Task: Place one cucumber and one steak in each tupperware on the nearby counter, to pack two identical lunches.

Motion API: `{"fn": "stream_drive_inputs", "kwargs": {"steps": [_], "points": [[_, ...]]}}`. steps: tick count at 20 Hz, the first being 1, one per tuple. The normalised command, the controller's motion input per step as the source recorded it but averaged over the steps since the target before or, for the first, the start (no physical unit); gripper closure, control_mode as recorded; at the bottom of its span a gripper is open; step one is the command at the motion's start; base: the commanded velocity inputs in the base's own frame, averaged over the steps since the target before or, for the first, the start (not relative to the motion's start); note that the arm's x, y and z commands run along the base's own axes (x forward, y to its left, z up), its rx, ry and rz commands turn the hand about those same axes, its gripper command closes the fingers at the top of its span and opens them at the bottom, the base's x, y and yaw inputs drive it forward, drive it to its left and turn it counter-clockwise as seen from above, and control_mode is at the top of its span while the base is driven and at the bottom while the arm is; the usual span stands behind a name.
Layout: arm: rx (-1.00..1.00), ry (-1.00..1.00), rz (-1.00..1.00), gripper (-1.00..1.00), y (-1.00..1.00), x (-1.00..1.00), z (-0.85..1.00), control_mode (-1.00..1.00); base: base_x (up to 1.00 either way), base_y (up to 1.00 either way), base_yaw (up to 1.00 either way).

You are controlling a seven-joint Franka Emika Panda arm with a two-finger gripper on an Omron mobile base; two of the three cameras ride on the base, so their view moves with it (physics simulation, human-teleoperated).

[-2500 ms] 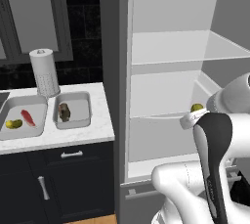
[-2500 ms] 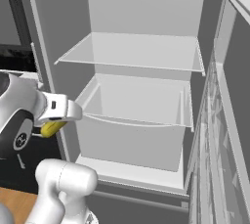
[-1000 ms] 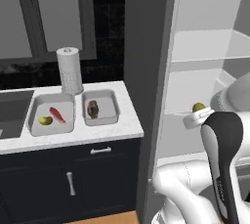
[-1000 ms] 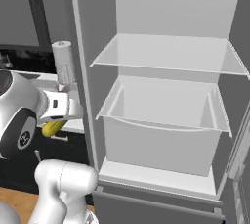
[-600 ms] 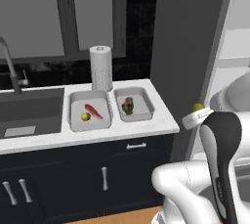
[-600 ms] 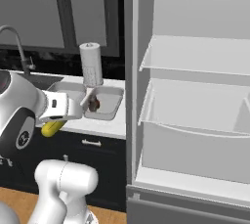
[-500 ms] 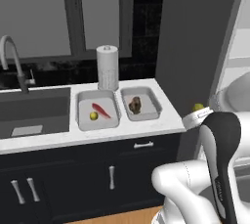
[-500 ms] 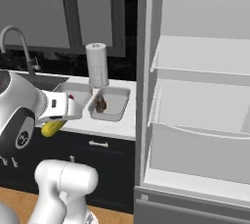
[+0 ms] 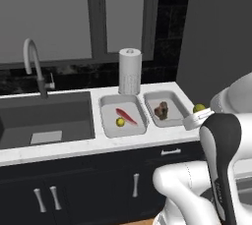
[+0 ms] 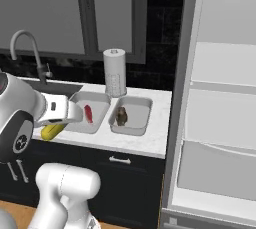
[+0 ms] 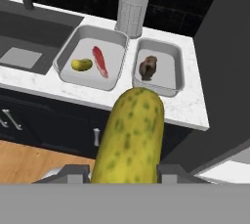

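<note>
- On my far left I see the dark sink basin [image 9: 44, 118] with its curved faucet [image 9: 34, 64]; the basin's left end is cut off by the frame edge.
- Next on the counter [image 9: 98, 143], the left tupperware [image 11: 66, 54] holds a cucumber [image 11: 81, 64] beside the red steak [image 11: 99, 60].
- A paper towel roll [image 9: 130, 70] stands behind the trays; its top is cropped in my hand view.
- The right tupperware [image 11: 173, 54] holds just the brown steak [image 11: 147, 67].
- My gripper [image 11: 124, 171] is clamped on the second cucumber [image 11: 132, 137], off the counter's front edge; that cucumber sits between both fingers and hides only the near-left corner of the right tray's rim.
</note>
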Motion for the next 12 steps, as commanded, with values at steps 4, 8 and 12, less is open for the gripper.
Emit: {"fn": "stream_drive_inputs", "kwargs": {"steps": [4, 8, 12], "points": [[0.0, 0.0, 0.0, 1.0, 0.0, 0.0, 0.0, 1.0, 0.51, 0.19, 0.0], [0.0, 0.0, 0.0, 1.0, 0.0, 0.0, 0.0, 1.0, 0.12, 0.12, 0.0], [0.0, 0.0, 0.0, 1.0, 0.0, 0.0, 0.0, 1.0, 0.0, 0.0, 0.0]]}}
